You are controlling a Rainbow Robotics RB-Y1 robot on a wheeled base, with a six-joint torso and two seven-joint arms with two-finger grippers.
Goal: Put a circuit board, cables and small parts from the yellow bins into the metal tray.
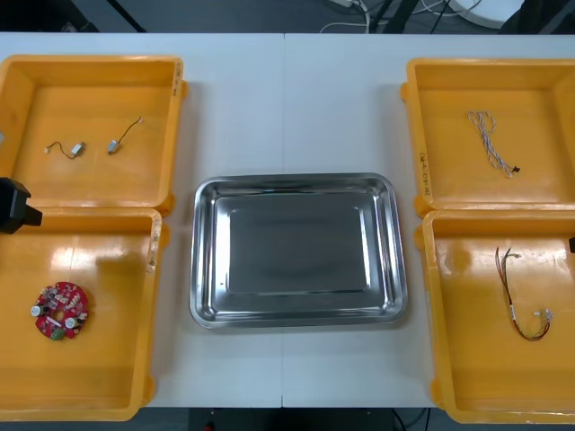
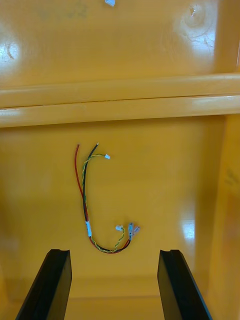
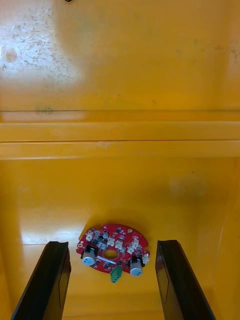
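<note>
The bare metal tray (image 1: 205,260) lies at the table's middle. A round red circuit board (image 1: 62,312) rests in the near left yellow bin (image 1: 153,296). In the left wrist view my left gripper (image 3: 112,244) hangs open over that bin, the circuit board (image 3: 114,249) lying on the floor between its fingertips. A red and yellow cable (image 1: 524,296) lies in the near right yellow bin (image 1: 431,314). My right gripper (image 2: 114,254) is open above that cable (image 2: 86,200), whose curled end sits between and just beyond the fingers.
The far left yellow bin (image 1: 175,135) holds two small metal parts (image 1: 78,149) with thin leads. A twisted blue and white cable (image 1: 490,141) lies in the far right yellow bin (image 1: 415,135). A black piece of my left arm (image 1: 13,205) shows at the left edge.
</note>
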